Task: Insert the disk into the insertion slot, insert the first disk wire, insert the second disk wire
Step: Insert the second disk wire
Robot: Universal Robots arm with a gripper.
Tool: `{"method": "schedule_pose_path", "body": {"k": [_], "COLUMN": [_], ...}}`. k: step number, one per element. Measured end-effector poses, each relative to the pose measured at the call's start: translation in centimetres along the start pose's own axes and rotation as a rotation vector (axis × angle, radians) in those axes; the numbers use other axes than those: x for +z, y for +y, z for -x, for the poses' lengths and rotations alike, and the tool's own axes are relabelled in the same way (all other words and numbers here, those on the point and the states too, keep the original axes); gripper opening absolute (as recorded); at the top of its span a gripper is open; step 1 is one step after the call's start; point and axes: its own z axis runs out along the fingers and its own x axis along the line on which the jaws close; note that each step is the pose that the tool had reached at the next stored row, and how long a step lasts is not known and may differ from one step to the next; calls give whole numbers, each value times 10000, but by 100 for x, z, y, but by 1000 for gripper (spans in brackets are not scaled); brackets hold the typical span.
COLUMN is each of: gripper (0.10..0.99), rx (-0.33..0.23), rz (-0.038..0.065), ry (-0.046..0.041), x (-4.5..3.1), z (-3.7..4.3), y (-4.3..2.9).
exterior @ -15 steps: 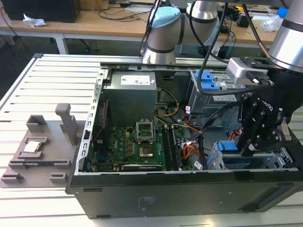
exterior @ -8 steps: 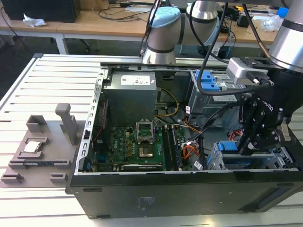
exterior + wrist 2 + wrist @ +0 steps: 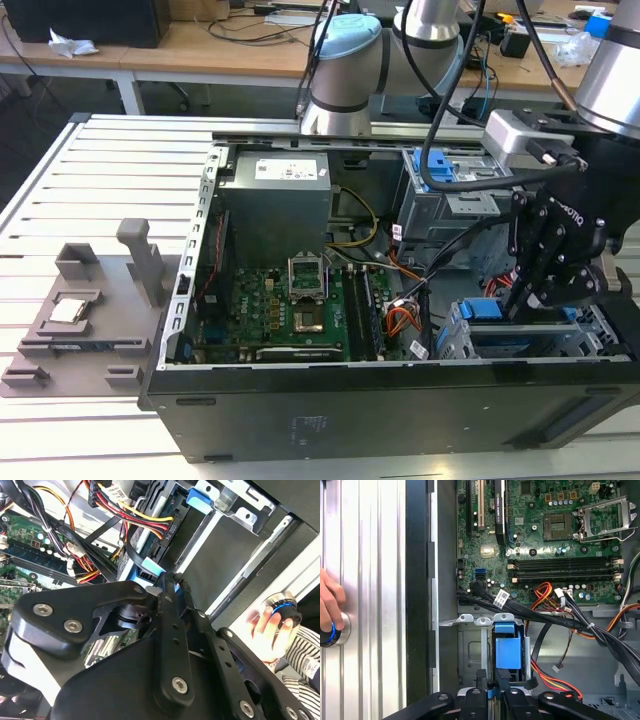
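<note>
Your claw [image 3: 520, 298] looks pinched together right over one disk [image 3: 508, 650], seated beneath it in the insertion slot [image 3: 590, 345].

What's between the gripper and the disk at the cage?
Nothing solid visible. In the first wrist view the gripper sits right at the disk, whose blue carrier lies in the insertion slot. A black cable curls past the carrier's end beside it.

A green motherboard [image 3: 290, 305] lies in the open black case [image 3: 330, 400], a grey power supply [image 3: 275, 200] beside it, a grey fixture [image 3: 85, 315] on the slatted table [image 3: 60, 190]
</note>
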Motion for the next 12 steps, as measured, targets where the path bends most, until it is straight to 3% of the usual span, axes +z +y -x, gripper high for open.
{"method": "schedule_pose_path", "body": {"k": [3, 8, 9, 10, 12], "gripper": [145, 145, 145, 145, 145], "rx": [0, -2, -6, -21, -53], "rz": [0, 0, 3, 8, 13], "ry": [-3, -35, -108, -356, -686], "x": [0, -1, -1, -1, -2], "z": [0, 1, 2, 3, 3], "y": [0, 0, 0, -1, -5]}}
